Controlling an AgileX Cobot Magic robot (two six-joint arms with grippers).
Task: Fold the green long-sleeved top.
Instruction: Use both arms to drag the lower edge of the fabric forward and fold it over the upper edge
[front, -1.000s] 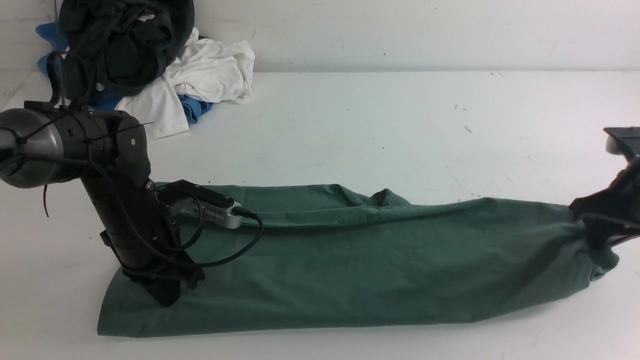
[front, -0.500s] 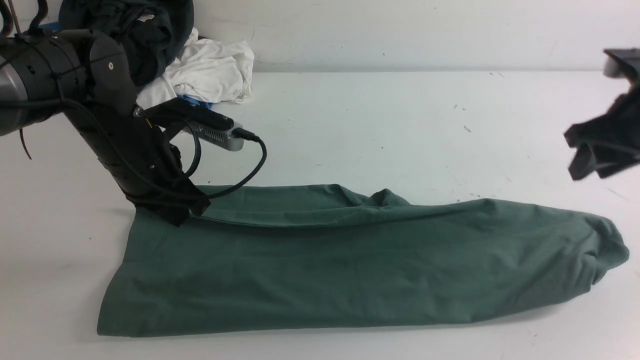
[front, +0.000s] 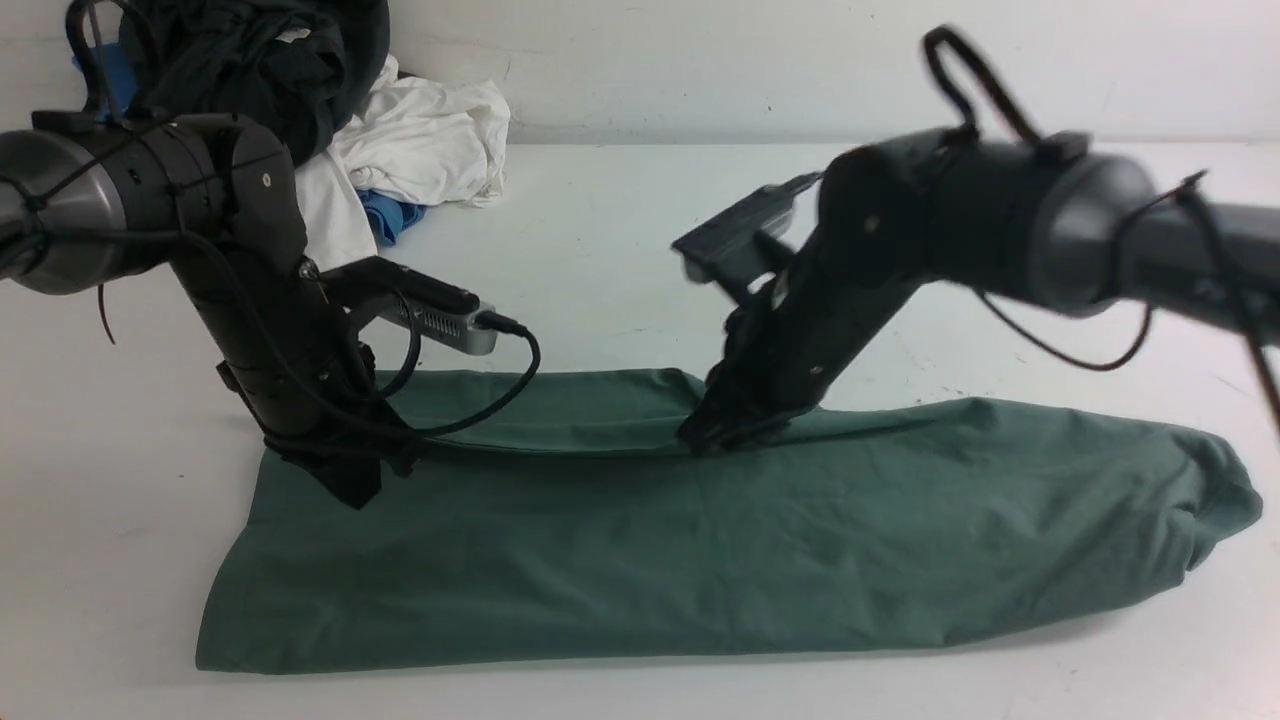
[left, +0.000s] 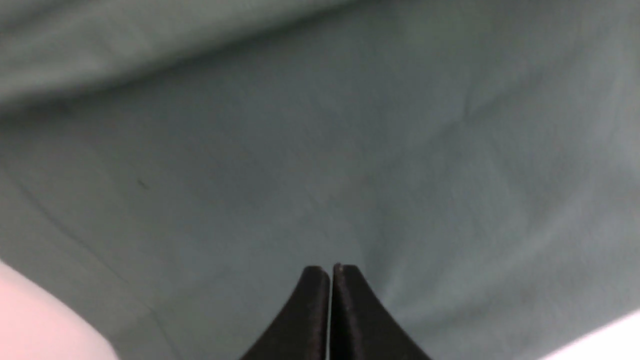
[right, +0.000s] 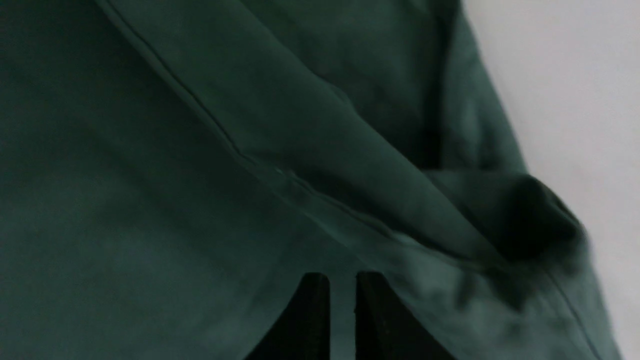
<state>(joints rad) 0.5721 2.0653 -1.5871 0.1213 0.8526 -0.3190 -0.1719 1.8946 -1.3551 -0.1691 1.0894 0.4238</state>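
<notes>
- green cotton first: where does it lie?
- the green long-sleeved top (front: 720, 560) is spread as a long band across the near part of your white table (front: 640, 250).
- and your grippers?
- your left gripper (front: 355, 488) is clenched on nothing, tip down over the top's left end. your right gripper (front: 705, 438) is at the far fold near the middle, jaws almost together; i cannot tell whether cloth is pinched.
</notes>
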